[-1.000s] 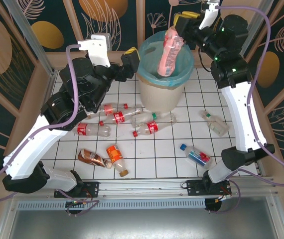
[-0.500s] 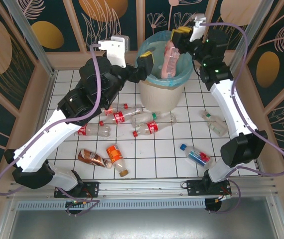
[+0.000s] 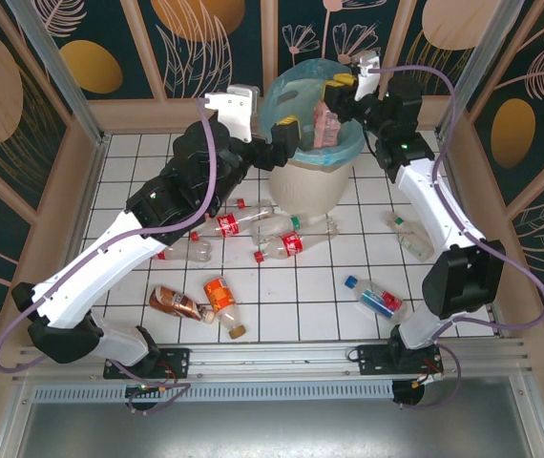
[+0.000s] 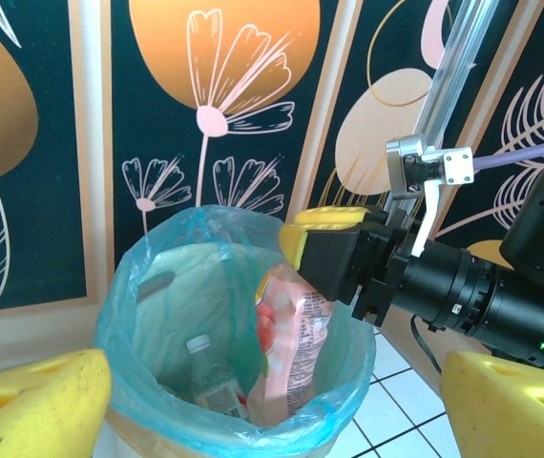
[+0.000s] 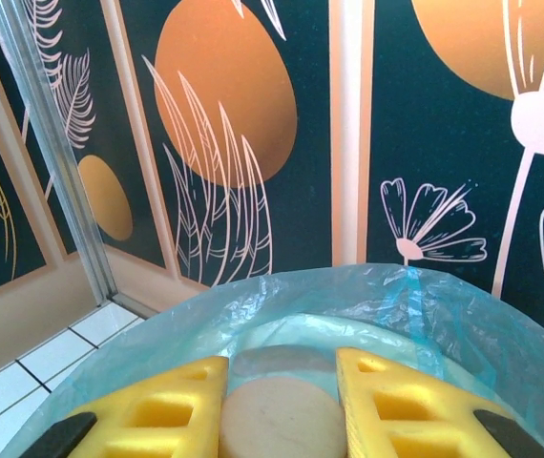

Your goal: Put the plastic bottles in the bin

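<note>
Pink bottle held over the bin.
The right gripper (image 3: 333, 95) was clamped tight on the pink bottle (image 4: 289, 334), which hung upright with its lower end inside the bin (image 3: 315, 183) at 12 o'clock on the table (image 3: 320, 286). The left gripper (image 3: 286, 134) hovered at the bin's 9 o'clock rim, jaws spread wide and empty. A clear bottle (image 4: 200, 361) lay inside the bag (image 4: 138, 315). At the bin's 6 o'clock lay a red-labelled bottle (image 3: 229, 224), an orange bottle (image 3: 222, 296) and a brown bottle (image 3: 175, 302), with a blue-labelled bottle (image 3: 377, 298) toward 5.

About a dozen bottles (image 3: 282, 246), one bin (image 3: 315, 186)
</note>
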Motion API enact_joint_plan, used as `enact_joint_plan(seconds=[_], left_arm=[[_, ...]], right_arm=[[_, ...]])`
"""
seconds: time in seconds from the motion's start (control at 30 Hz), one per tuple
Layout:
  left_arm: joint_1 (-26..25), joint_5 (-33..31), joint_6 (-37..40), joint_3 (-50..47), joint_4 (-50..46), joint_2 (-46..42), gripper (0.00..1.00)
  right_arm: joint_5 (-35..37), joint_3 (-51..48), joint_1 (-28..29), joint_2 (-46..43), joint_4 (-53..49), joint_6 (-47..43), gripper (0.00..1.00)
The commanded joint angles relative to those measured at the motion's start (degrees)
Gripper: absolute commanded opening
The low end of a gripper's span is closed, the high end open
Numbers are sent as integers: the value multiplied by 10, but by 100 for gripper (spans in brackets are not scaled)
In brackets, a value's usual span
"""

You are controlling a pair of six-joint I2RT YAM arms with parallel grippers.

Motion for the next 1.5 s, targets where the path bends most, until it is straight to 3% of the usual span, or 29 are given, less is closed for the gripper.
enact_joint_plan(seconds=[0.0,0.23,0.3,0.37,0.43,0.87,1.1,1.23,1.47], left_arm=[[2,-4,-9,-6,24,-16,89],[2,-12,-13,-20,35,-16,89],[2,-11,-15,-23,35,-15,90],[2,-11,-16,-24,35,-14,90],[2,-12,-16,-24,34,-14,90],[2,-22,-9,-24,35,-16,91],[2,-34,-36,-63,18,-51,91],[2,-59,-84,-141,-7,-112,91],[2,-82,-235,-337,-97,-269,90]], right_arm=[[-25,-3,-6,12,26,-20,0],[-45,2,-7,31,10,-27,1],[-49,10,-7,37,-1,-30,13],[-48,17,-6,41,-12,-30,33],[-47,22,-7,40,-19,-30,37],[-62,56,-4,19,-38,-25,40],[-59,110,16,-7,-106,-26,40],[-63,93,58,-52,-128,-40,39],[-30,-57,210,-153,-159,-162,40]])
